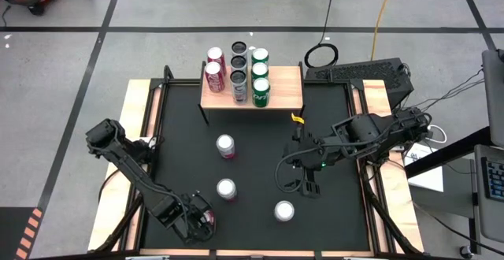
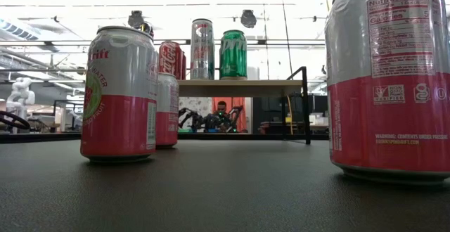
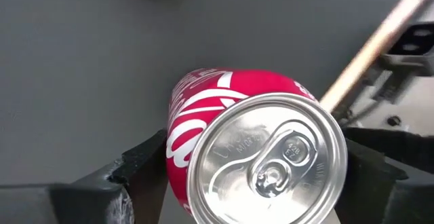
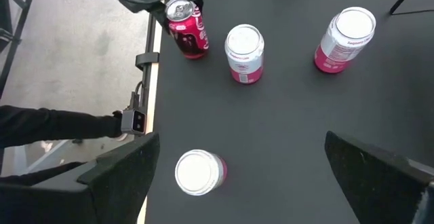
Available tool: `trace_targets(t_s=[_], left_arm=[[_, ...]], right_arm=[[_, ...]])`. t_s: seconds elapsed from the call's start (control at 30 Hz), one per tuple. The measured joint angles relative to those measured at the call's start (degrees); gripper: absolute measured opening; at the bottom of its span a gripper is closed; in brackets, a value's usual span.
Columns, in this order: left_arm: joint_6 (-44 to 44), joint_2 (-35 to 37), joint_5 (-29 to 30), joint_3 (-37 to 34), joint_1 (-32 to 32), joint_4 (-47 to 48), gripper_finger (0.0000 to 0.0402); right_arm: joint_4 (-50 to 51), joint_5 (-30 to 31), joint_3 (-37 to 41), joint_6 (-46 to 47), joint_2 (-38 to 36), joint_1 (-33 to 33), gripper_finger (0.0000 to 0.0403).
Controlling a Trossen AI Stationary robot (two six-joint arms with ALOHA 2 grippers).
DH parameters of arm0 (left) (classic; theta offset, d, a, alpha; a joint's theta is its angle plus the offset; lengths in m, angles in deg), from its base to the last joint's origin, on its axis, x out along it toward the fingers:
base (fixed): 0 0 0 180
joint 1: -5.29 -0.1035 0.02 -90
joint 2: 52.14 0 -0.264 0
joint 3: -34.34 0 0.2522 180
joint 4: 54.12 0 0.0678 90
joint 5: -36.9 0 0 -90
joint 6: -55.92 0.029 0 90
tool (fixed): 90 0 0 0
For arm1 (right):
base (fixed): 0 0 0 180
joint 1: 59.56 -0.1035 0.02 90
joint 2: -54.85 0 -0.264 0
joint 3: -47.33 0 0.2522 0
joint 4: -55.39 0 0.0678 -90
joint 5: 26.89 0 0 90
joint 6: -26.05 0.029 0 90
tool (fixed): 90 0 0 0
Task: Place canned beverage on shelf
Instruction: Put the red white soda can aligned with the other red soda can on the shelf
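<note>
A red cola can [image 3: 217,108] stands on the black table near its front left corner, with my left gripper [image 1: 201,222] shut on it from above. The can also shows in the right wrist view [image 4: 188,28]. The shelf [image 1: 287,83], a light-wood board on black legs at the table's far edge, carries several cans [image 1: 238,75]. Three white-and-pink cans [image 1: 226,146] [image 1: 227,189] [image 1: 284,211] stand upright on the table. My right gripper [image 1: 304,183] hangs open, high above the table right of centre, nothing between its fingers [image 4: 122,173]. My left gripper has the red can's upper wall, just under the rim [image 3: 178,149], between its two fingers [image 3: 146,166], one on each opposite side. The fingers come steeply from above. The can stands on the table on its base, top up.
Wooden strips [image 1: 134,134] and black frame rails border the table left and right. The shelf's right part [image 1: 287,91] is bare board. Bare black table lies between the standing cans and the shelf. In the low view, two pink cans [image 2: 118,95] [image 2: 390,77] stand close in front.
</note>
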Motion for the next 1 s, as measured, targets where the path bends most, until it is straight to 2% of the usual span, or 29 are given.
trace_targets(t_s=[0.43, 1.0], left_arm=[[10.48, 0.22, 1.48, 5.50, -1.60, 1.87, 0.0310], [38.07, 0.33, 1.12, 18.76, -12.39, 5.25, 0.0309]], right_arm=[[-3.25, -0.20, 0.02, 2.78, 0.00, -4.09, 0.0400], [-6.93, 0.02, 0.02, 12.17, 0.00, -10.29, 0.0400]])
